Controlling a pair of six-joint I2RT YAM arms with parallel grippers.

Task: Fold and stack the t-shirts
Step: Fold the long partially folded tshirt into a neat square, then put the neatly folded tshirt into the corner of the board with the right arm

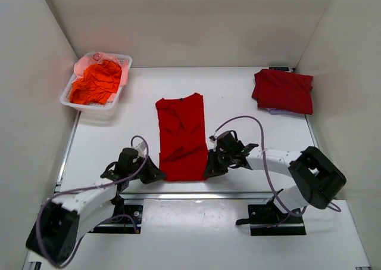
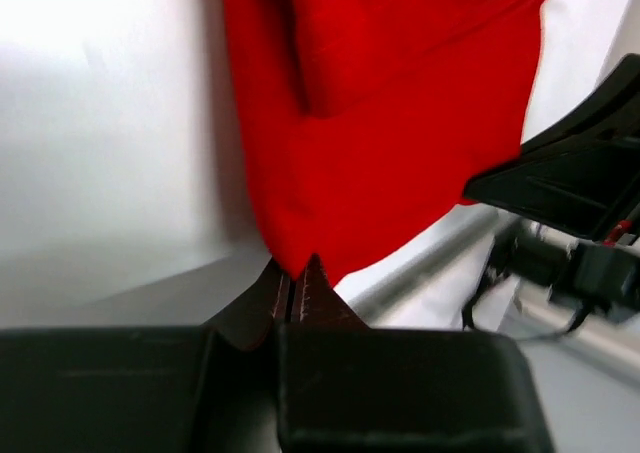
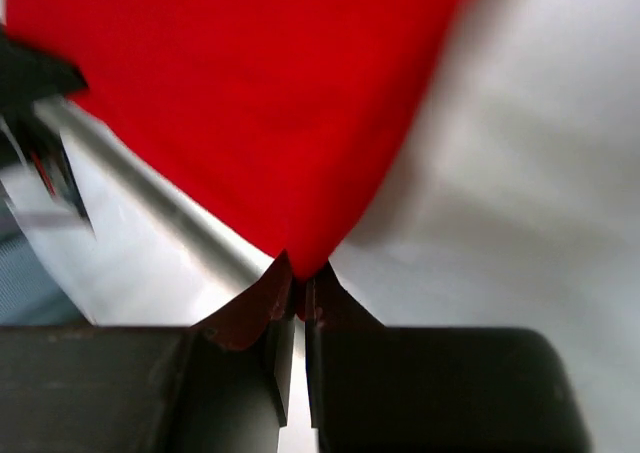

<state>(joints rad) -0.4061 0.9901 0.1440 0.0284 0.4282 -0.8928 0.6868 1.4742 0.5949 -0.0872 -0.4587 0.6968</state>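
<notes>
Left fingers (image 2: 262,308), right fingers (image 3: 262,303) pinch t-shirt (image 1: 181,133) near corners, angled inward, low.

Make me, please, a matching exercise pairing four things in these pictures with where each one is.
Things:
1. white basket
2. folded shirt pile
3. flat t-shirt
4. left gripper

Places:
A. middle of the table
B. far right corner
C. far left corner
D. shut on the flat t-shirt's near left corner

Pairs: 1-C; 2-B; 3-A; 4-D
</notes>
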